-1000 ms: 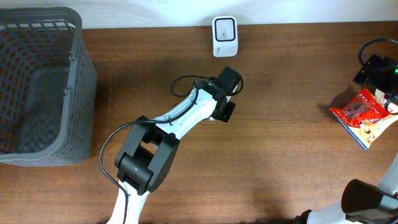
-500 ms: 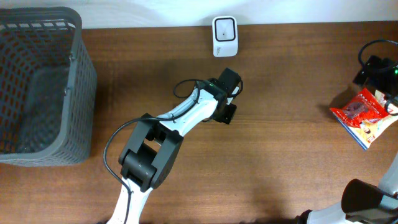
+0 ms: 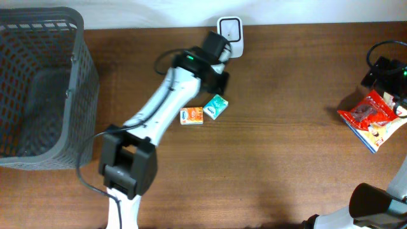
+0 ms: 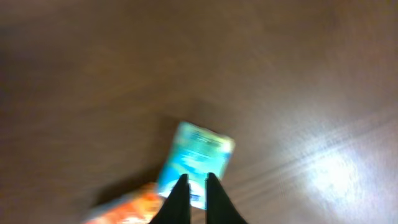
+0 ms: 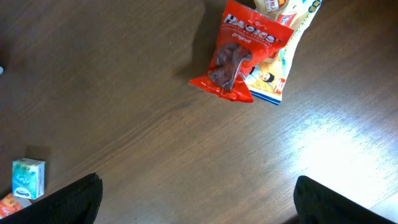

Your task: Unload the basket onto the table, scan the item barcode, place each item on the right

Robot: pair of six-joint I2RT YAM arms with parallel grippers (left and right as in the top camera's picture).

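A small teal packet (image 3: 215,107) lies flat on the wooden table beside an orange packet (image 3: 191,116). The white barcode scanner (image 3: 229,37) stands at the table's far edge. My left gripper (image 3: 219,83) hangs between the scanner and the packets. In the blurred left wrist view its fingertips (image 4: 193,179) stand almost together, with only a thin slit and nothing between them, above the near end of the teal packet (image 4: 198,155). My right gripper (image 5: 198,180) stands wide open over bare wood at the far right, holding nothing.
A grey mesh basket (image 3: 86,76) fills the far left. A red snack bag (image 3: 365,111) lies on a blue and yellow pack (image 3: 381,135) at the right edge, just ahead of the right gripper. The orange packet (image 4: 121,208) sits left of the left fingers.
The left arm has swung back and left toward the scanner. The teal and orange packets, hidden under it before, now lie uncovered on the table. The right arm has not moved.
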